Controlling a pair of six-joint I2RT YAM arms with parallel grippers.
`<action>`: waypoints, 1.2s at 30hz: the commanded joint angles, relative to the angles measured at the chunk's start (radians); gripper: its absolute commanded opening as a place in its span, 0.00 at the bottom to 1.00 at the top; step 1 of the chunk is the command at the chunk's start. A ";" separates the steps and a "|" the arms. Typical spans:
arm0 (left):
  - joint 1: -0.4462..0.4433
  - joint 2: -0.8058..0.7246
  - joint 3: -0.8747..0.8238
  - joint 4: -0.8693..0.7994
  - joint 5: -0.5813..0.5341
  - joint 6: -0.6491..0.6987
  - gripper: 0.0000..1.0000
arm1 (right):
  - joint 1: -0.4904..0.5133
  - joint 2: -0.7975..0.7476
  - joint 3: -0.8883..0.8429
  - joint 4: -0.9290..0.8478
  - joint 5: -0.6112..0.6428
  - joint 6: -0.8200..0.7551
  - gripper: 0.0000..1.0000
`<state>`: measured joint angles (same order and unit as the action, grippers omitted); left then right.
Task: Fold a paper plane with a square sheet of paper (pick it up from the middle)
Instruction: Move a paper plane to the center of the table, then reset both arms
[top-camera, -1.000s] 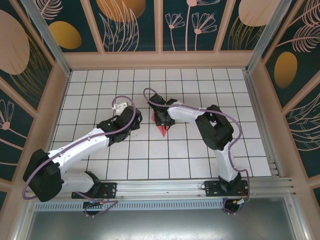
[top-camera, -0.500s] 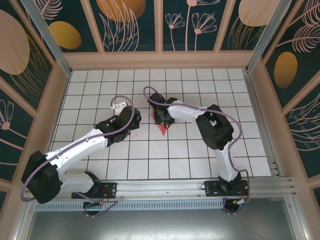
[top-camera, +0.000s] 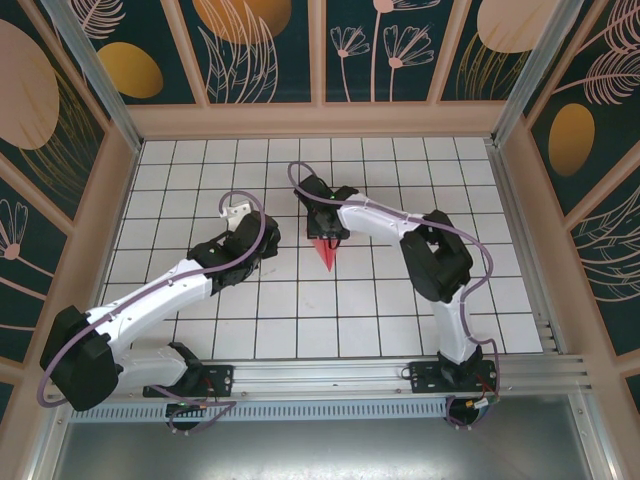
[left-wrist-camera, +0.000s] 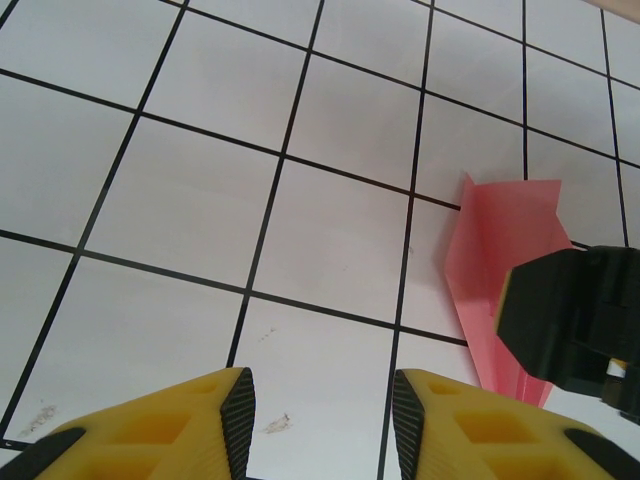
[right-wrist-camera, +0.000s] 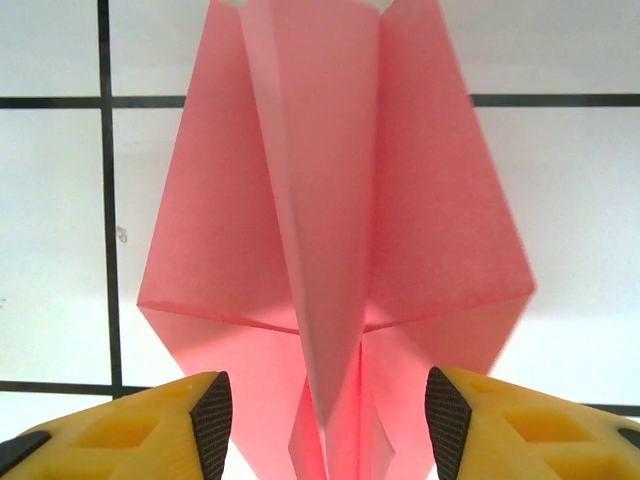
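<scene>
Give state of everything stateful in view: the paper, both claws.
paper plane: folded into a dart, flaps spread, lying on the table, not gripped.
right claw: open, jaws apart with the plane's centre ridge between them, not clamped.
left claw: open, empty, over bare table beside the plane.

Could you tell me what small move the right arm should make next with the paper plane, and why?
Probably lift the right gripper straight up, clear of the paper plane. The plane looks folded and lies on the table; the jaws stand open on either side of its centre ridge, gripping nothing. The left gripper hangs open off to the side.
</scene>
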<state>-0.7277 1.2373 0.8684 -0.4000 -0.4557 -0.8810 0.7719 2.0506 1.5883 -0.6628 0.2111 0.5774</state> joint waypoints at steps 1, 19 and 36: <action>0.009 -0.013 -0.008 0.003 -0.034 0.006 0.44 | -0.006 -0.138 0.041 -0.030 0.071 -0.014 0.58; 0.032 -0.145 -0.082 0.016 -0.256 0.061 0.54 | -0.073 -0.785 -0.589 0.468 0.517 -0.079 0.63; 0.499 -0.234 -0.325 0.312 -0.346 0.286 0.99 | -0.546 -0.842 -1.141 1.146 0.178 -0.481 0.65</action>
<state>-0.2710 0.9882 0.5770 -0.1967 -0.7723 -0.6518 0.2512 1.2079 0.4774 0.2607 0.5049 0.1925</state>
